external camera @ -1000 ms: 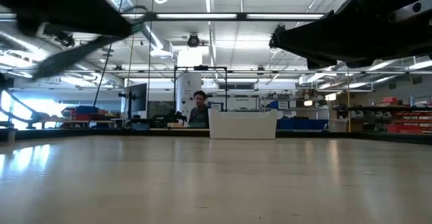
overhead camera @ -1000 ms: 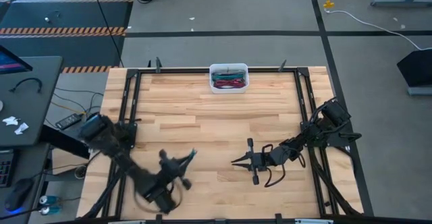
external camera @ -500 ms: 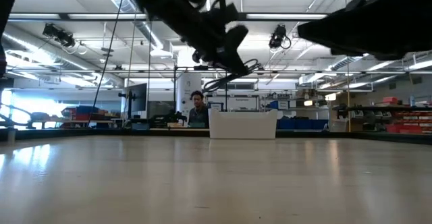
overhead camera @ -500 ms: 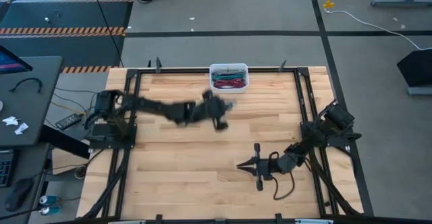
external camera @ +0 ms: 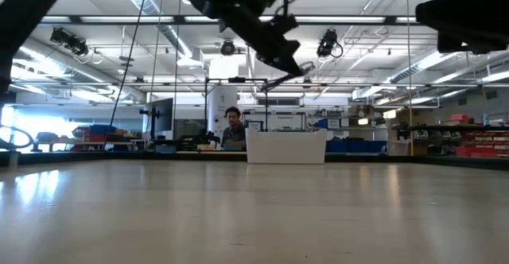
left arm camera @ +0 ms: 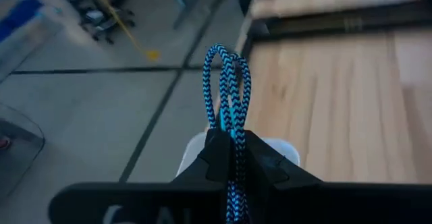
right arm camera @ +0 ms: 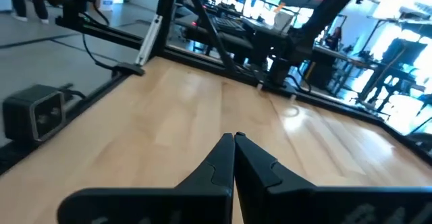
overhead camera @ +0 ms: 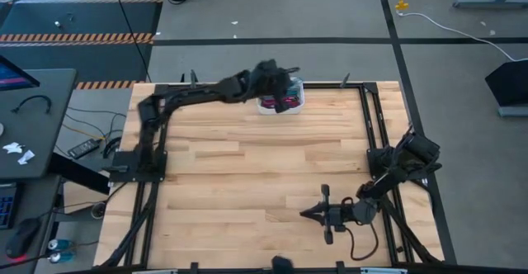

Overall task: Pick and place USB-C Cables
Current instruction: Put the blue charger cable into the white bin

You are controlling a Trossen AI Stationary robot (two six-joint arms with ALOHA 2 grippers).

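From the high camera I see my left arm stretched across the far half of the wooden table, its left gripper over the near-left edge of the white bin that sits at the middle of the far edge; red and green USB-C Cables lie inside the bin, partly hidden by the gripper. My right arm is folded low at the near-right part of the table, with the right gripper pointing toward the left side, well apart from the bin. In the low camera the left gripper hangs high above the white bin, clear of its rim, and a thin loop trails from its tip; a person stands in the room behind the bin, and the right arm shows only as a dark mass at the upper right. In the left wrist camera I can read the grip plainly: the fingers are pinched narrow on a blue-and-black braided cable, folded into loops that stand out past the fingertips, with the bin's white rim just beyond and below. In the right wrist camera the right gripper has its fingers pressed together with nothing between them, above bare tabletop.
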